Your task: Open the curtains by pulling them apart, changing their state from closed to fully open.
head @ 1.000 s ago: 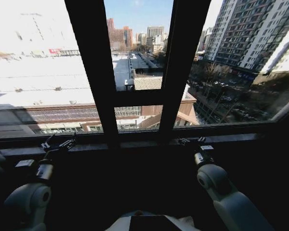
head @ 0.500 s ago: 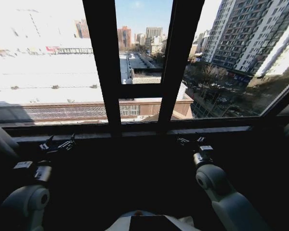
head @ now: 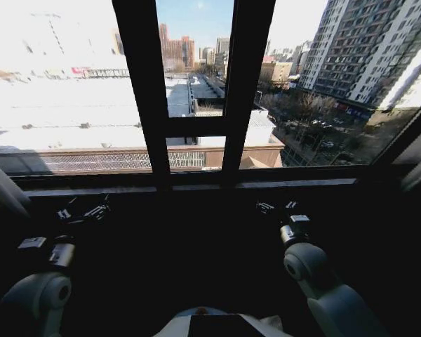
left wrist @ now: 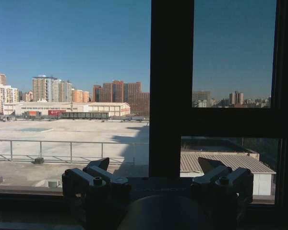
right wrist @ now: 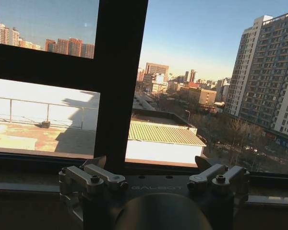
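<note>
Since the glass lies bare across nearly the whole head view, the curtains [head: 1,193] seem already drawn apart. One pale fold hangs at the far left edge and another at the far right edge, each just outside the window opening. How tightly they are bunched cannot be told, as both run out of view.

The left pincer [head: 81,213] sits low and left, just below the window sill [head: 196,186]. Its fingers are spread and hold nothing, which the left wrist view confirms. The right pincer [head: 277,208] sits low and right at about the same height, also spread and empty. Neither touches fabric.

What could go wrong, in my judgement: a panel may not be fully gathered, and the sheer cloth could slide back toward the middle with nothing holding it. If an arm reaches sideways for a panel, the open fingers could snag the thin pleats and drag the cloth. A lift from this low spot could knock the sill.

Two dark window-frame bars [head: 144,91] stand upright in the middle, joined by a crossbar. They lie beyond the arms, against the glass. Outside are a pale rooftop [head: 63,105] at left and tall apartment blocks [head: 372,49] at right.
</note>
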{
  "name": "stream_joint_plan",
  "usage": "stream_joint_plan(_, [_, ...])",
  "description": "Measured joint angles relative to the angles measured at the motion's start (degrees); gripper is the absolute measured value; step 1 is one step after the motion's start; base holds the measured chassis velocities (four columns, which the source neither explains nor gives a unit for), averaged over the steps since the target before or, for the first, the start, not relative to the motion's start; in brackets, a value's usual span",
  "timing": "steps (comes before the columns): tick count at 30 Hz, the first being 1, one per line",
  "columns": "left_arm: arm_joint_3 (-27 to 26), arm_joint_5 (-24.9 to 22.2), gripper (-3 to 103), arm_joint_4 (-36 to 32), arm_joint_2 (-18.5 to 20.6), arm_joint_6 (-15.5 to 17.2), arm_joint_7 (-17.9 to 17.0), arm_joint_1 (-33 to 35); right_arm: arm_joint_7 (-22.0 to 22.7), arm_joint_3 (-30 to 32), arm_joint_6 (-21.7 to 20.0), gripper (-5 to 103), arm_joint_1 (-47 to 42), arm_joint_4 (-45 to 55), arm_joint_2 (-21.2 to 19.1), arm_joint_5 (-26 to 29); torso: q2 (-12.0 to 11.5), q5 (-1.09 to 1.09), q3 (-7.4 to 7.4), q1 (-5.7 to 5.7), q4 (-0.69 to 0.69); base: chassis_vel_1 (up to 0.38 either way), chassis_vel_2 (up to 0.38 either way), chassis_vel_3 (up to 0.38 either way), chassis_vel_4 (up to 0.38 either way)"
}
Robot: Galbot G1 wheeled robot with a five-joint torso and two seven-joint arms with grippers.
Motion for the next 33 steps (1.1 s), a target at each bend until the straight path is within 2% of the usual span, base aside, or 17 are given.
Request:
stream_joint_plan(10, [-0.4,-0.2,100,0.5,-0.2,-1.2,0.5,0.7,0.8,-0.6,0.0,100,-0.1,0.4,0.3,-0.4,0.0,0.03,-0.02,-0.07,0.00,-0.073,-0.388,0.070,0.381])
stream_joint_plan(23, [-0.4,-0.4,100,0.5,-0.4,-1.5,0.6,0.7,0.9,-0.7,0.1,100,-0.6,0.7,1.0,-0.6,0.0,0.00,-0.02,-0.07,0.00,0.053,-0.340,-0.038,0.336])
stream_joint_plan(30, [-0.5,-0.4,100,0.3,-0.5,-1.7,0.7,0.9,0.5,-1.2,2.1,100,-0.7,0.2,1.3,-2.5,0.0,0.00,-0.02,-0.07,0.02,0.020,-0.366,-0.025,0.379])
stream_joint_plan(33, [-0.5,-0.4,100,0.4,-0.3,-2.0,0.7,0.9,0.4,-1.4,2.2,100,-0.8,0.2,1.5,-2.6,0.1,0.07,-0.05,-0.11,-0.01,0.041,-0.170,-0.052,0.310])
